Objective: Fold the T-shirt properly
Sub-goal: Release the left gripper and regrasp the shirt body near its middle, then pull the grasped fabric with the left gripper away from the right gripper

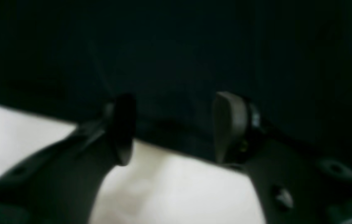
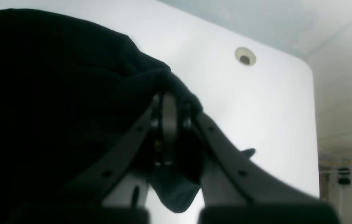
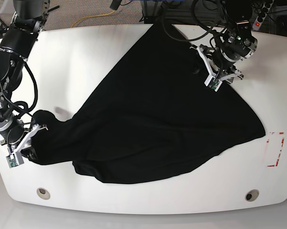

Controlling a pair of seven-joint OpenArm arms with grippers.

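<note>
The black T-shirt (image 3: 162, 114) lies spread in a wide diagonal sheet across the white table (image 3: 86, 62). At its upper right edge my left gripper (image 3: 215, 74) is open. In the left wrist view the fingers (image 1: 228, 124) stand wide apart, with the shirt's hem (image 1: 176, 137) running between them over the table. My right gripper (image 3: 37, 130) is at the shirt's lower left corner. In the right wrist view its jaws (image 2: 166, 102) are shut on a bunched fold of the T-shirt (image 2: 54, 93), with a flap of cloth hanging under them. No print shows.
Round holes (image 3: 44, 192) (image 3: 251, 195) sit near the table's front edge, one also in the right wrist view (image 2: 244, 56). A red dashed rectangle (image 3: 275, 150) marks the table at the right. Cables (image 3: 181, 19) trail over the far edge.
</note>
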